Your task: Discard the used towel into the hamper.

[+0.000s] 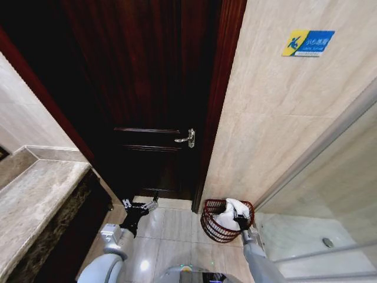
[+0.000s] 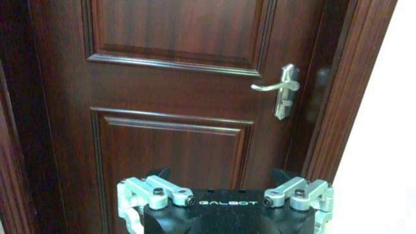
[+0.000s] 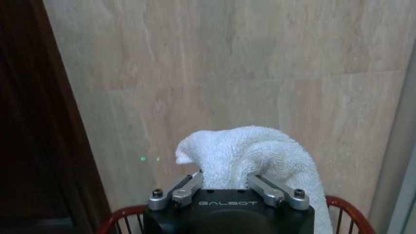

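Over the hamper (image 1: 219, 224) your right gripper (image 1: 240, 221) held the towel (image 1: 231, 213); release needed centring; left gripper (image 1: 140, 207) idled wide.

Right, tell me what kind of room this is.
Most likely a bathroom: a glass shower screen with a floor drain, tiled walls, and a stone counter. The right gripper holds a white towel over the hamper.

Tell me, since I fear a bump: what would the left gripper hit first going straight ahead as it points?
Probably the dark wooden door: the open left gripper faces its lower panel squarely, with nothing visible between.
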{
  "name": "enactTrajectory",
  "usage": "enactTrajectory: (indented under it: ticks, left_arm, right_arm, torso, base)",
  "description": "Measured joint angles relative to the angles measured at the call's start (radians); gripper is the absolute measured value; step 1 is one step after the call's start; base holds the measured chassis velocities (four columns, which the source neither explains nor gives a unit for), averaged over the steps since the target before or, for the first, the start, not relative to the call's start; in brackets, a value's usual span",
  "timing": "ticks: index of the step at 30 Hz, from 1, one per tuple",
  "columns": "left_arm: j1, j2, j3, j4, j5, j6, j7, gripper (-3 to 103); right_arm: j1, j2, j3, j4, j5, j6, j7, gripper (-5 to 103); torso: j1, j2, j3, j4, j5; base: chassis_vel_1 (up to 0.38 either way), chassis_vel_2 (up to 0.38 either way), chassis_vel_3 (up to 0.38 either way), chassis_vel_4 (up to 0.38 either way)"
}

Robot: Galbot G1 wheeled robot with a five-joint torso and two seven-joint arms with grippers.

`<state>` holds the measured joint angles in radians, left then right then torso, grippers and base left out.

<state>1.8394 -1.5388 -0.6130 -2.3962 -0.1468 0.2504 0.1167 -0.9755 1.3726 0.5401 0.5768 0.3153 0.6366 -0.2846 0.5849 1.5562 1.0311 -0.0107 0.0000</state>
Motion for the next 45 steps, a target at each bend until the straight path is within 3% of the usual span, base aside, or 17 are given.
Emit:
enactTrajectory:
  ticks: [5,9,10,12,14,18,20,22,24,27,29,31,32,34,37,40,45]
  left_arm:
    - [0.0,0.0,0.0,0.0,0.0,0.0,0.0,100]
    - [0.0,0.0,0.0,0.0,0.0,0.0,0.0,100]
    - [0.0,0.0,0.0,0.0,0.0,0.0,0.0,100]
    - [0.0,0.0,0.0,0.0,0.0,0.0,0.0,100]
    - [0.0,0.0,0.0,0.0,0.0,0.0,0.0,100]
    - [0.0,0.0,0.0,0.0,0.0,0.0,0.0,100]
    - [0.0,0.0,0.0,0.0,0.0,0.0,0.0,100]
    - [0.0,0.0,0.0,0.0,0.0,0.0,0.0,100]
    - [0.0,0.0,0.0,0.0,0.0,0.0,0.0,100]
    - [0.0,0.0,0.0,0.0,0.0,0.0,0.0,100]
    - [0.0,0.0,0.0,0.0,0.0,0.0,0.0,100]
    - [0.0,0.0,0.0,0.0,0.0,0.0,0.0,100]
    - [0.0,0.0,0.0,0.0,0.0,0.0,0.0,100]
    - [0.0,0.0,0.0,0.0,0.0,0.0,0.0,100]
    - [0.0,0.0,0.0,0.0,0.0,0.0,0.0,100]
    - [0.0,0.0,0.0,0.0,0.0,0.0,0.0,100]
    - [0.0,0.0,0.0,0.0,0.0,0.0,0.0,100]
  right_arm:
    - [0.021,0.009,0.017,-0.04,-0.036,-0.02,0.005,12]
    - [0.035,0.014,0.041,-0.057,-0.181,-0.048,0.067,10]
    - [0.035,0.014,0.041,-0.057,-0.181,-0.048,0.067,10]
    - [0.061,0.015,0.08,-0.1,-0.298,-0.04,0.091,20]
    - [0.07,0.016,0.091,-0.113,-0.323,-0.038,0.098,20]
    - [0.084,0.029,0.115,-0.13,-0.415,-0.055,0.151,42]
    - [0.084,0.03,0.116,-0.13,-0.421,-0.057,0.157,42]
    - [0.082,0.044,0.117,-0.132,-0.456,-0.064,0.195,58]
    - [0.08,0.047,0.117,-0.133,-0.466,-0.067,0.205,58]
    - [0.072,0.062,0.104,-0.135,-0.498,-0.091,0.258,74]
    - [0.068,0.064,0.09,-0.134,-0.498,-0.096,0.274,74]
    - [0.042,0.07,0.06,-0.114,-0.486,-0.12,0.314,85]
    - [0.042,0.07,0.06,-0.114,-0.486,-0.12,0.314,85]
    - [0.033,0.079,0.082,-0.102,-0.485,-0.123,0.314,100]
    - [0.029,0.085,0.111,-0.101,-0.49,-0.108,0.314,100]
    - [0.017,0.096,0.231,-0.097,-0.645,-0.069,0.318,100]
    - [0.001,0.093,0.265,-0.099,-0.763,-0.06,0.347,100]
  torso:
    - [0.0,0.0,0.0,-0.0001,0.0002]
    - [0.0,0.0,0.0,0.0,0.0001]
    - [0.0,0.0,0.0,0.0,0.0001]
    - [0.0,0.0,0.0,-0.0001,0.0]
    - [0.0,0.0,0.0,-0.0001,0.0]
    - [0.0,0.0,0.0,-0.0001,0.0]
    - [0.0,0.0,0.0,-0.0001,-0.0001]
    - [0.0,0.0,0.0,0.0001,0.0001]
    - [0.0,0.0,0.0,0.0,0.0]
    - [0.0,0.0,0.0,0.0,-0.0001]
    - [0.0,0.0,0.0,0.0,0.0]
    - [0.0,0.0,0.0,-0.0002,0.0]
    - [0.0,0.0,0.0,-0.0002,0.0]
    - [0.0,0.0,0.0,0.0,0.0]
    - [0.0,0.0,0.0,0.0,0.0]
    - [0.0,0.0,0.0,-0.0002,-0.0001]
    - [0.0,0.0,0.0,0.0002,0.0004]
  base:
    - [0.0,0.0,0.0,0.0]
    - [0.0,0.0,0.0,0.0]
    - [0.0,0.0,0.0,0.0]
    - [0.0,0.0,0.0,0.0]
    - [0.0,0.0,0.0,0.0]
    - [0.0,0.0,0.0,0.0]
    - [0.0,0.0,0.0,0.0]
    - [0.0,0.0,0.0,0.0]
    - [0.0,0.0,0.0,0.0]
    - [0.0,0.0,0.0,0.0]
    - [0.0,0.0,0.0,0.0]
    - [0.0,0.0,0.0,0.0]
    - [0.0,0.0,0.0,0.0]
    - [0.0,0.0,0.0,0.0]
    - [0.0,0.0,0.0,0.0]
    - [0.0,0.0,0.0,0.0]
    - [0.0,0.0,0.0,0.0]
